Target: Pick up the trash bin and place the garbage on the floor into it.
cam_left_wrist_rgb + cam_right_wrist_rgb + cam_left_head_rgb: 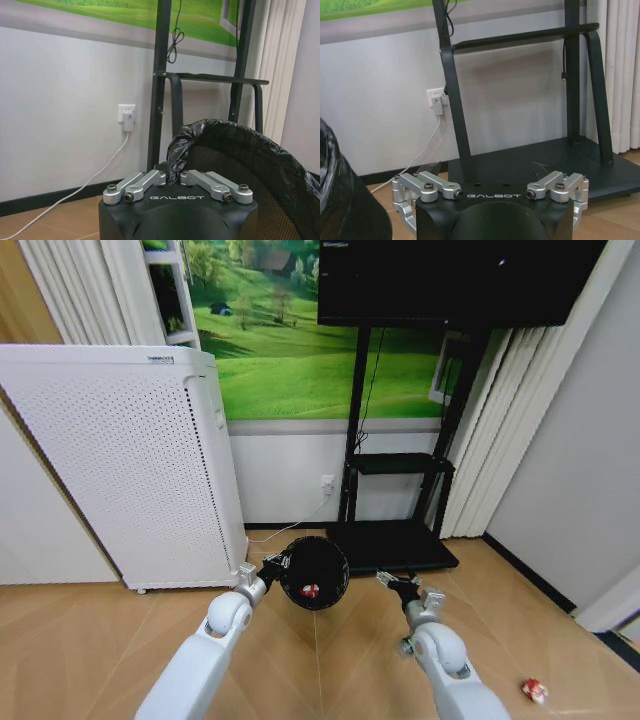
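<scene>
Trash bin (315, 572) tilts mouth toward the camera (left pincer (272, 567) pinching its rim).

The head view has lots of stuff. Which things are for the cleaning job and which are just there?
For the job: trash bin held by left gripper, red scrap inside it, red scrap on floor, right gripper open.

Just there: white appliance, TV stand, curtains.
</scene>
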